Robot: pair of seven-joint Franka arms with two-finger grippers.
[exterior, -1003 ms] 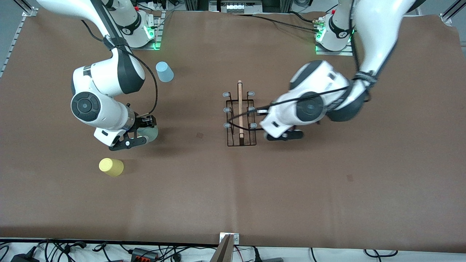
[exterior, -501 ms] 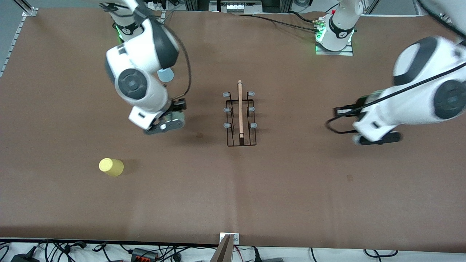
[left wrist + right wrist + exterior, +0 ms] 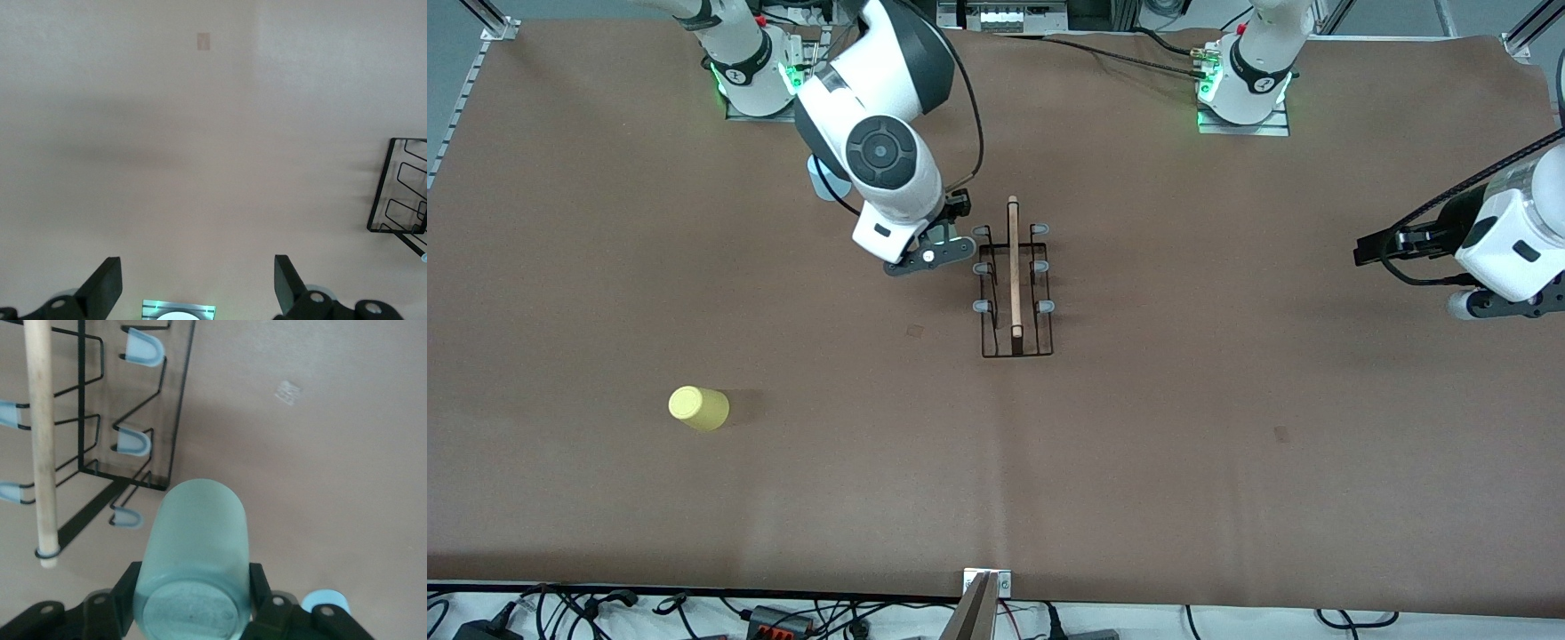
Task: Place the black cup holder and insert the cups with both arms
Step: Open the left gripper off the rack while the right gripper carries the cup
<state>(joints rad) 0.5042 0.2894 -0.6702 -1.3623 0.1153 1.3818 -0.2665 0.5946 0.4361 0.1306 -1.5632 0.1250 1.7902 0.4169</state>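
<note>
Jaws of the right gripper (image 3: 190,613) clamp the mint cup (image 3: 191,570) beside the black cup holder (image 3: 1014,289).

Right gripper (image 3: 930,255): carried the mint green cup (image 3: 193,553) up beside the black cup holder (image 3: 1014,284).
Left gripper (image 3: 193,293): swung away from holder, jaws apart.

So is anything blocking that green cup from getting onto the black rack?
Nothing visible does. The right end effector holds the mint green cup right beside the black cup holder, whose prongs are all bare. The left end effector hangs open at the left arm's end of the table.
</note>
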